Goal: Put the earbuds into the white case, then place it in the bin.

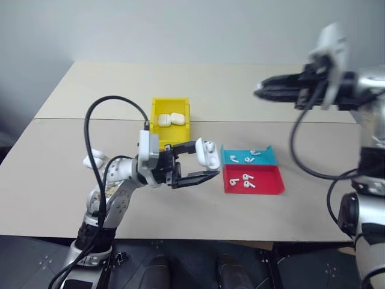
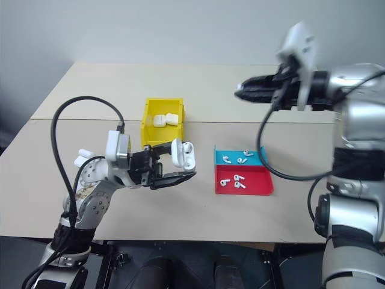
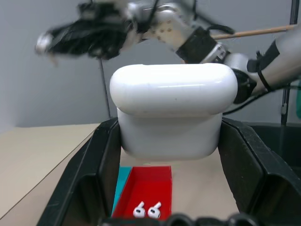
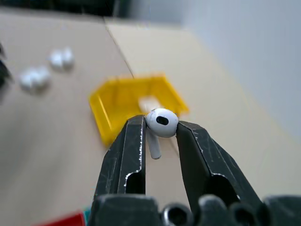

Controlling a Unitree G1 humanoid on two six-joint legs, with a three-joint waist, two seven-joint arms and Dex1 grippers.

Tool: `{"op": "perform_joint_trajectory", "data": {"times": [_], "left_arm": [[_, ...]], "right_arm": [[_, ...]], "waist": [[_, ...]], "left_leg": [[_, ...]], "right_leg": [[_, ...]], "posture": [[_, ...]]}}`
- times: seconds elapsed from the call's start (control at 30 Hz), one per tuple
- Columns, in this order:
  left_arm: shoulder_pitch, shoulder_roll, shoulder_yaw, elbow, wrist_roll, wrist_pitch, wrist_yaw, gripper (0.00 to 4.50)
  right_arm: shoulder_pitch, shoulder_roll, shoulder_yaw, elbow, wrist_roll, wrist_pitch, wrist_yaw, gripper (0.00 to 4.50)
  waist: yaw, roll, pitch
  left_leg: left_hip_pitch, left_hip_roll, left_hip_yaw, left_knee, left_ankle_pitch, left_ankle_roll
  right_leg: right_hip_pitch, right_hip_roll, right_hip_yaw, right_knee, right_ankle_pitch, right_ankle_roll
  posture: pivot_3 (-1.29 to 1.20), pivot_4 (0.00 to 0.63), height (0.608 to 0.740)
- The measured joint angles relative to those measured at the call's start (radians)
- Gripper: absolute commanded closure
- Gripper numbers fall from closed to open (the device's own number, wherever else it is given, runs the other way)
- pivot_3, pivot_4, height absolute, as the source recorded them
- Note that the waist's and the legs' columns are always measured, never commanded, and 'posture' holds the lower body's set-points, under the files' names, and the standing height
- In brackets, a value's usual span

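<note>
Earbud between right end effector fingers

robot test lab, bare beige table; plain grey wall, sorting trays

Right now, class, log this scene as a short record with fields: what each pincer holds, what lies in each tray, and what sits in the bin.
left pincer: shut on glossy white rounded earbud case, lid open, above the table
right pincer: shut on tiny white plastic earbud, raised
yellow plastic bin: two white cases inside
shallow blue tray: three earbuds
shallow red tray: three earbuds
beige table: white cases near the left arm
</note>
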Motion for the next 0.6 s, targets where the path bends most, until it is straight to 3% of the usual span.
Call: {"op": "perform_joint_trajectory", "data": {"times": [0.1, 0.23, 0.37, 0.6], "left_arm": [[-0.014, -0.002, -0.006, 0.000, -0.009, 0.019, -0.007, 1.71], [-0.040, -0.014, -0.006, 0.001, -0.024, 0.037, -0.014, 1.71], [-0.066, -0.023, -0.006, 0.010, -0.031, 0.037, -0.022, 1.71], [-0.066, -0.035, -0.009, 0.034, -0.031, 0.036, -0.033, 1.71]], "right_arm": [[0.140, 0.065, -0.176, -0.202, 0.240, 0.109, -0.083, 3.28], [0.268, 0.124, -0.258, -0.364, 0.470, 0.153, -0.207, 3.28], [0.357, 0.168, -0.219, -0.434, 0.586, 0.124, -0.305, 3.28], [0.423, 0.173, -0.092, -0.447, 0.626, 0.027, -0.348, 3.28]], "waist": [[0.000, 0.000, 0.000], [-0.005, 0.000, 0.000], [-0.007, 0.000, 0.000], [-0.004, 0.000, 0.000]], "left_leg": [[0.001, 0.000, 0.000, 0.000, 0.000, 0.000], [0.002, 0.000, 0.000, 0.000, 0.000, 0.000], [0.002, -0.001, 0.000, 0.000, 0.000, 0.000], [0.001, -0.001, 0.000, 0.000, 0.000, 0.000]], "right_leg": [[0.001, 0.000, 0.000, 0.001, 0.000, 0.000], [0.001, 0.000, 0.001, 0.001, 0.000, 0.000], [0.001, 0.000, 0.001, 0.001, 0.000, 0.000], [0.001, 0.000, 0.001, 0.000, 0.000, 0.000]], "posture": [[0.00, 0.150, 0.740], [0.00, 0.150, 0.740], [0.00, 0.150, 0.740], [0.00, 0.150, 0.740]]}}
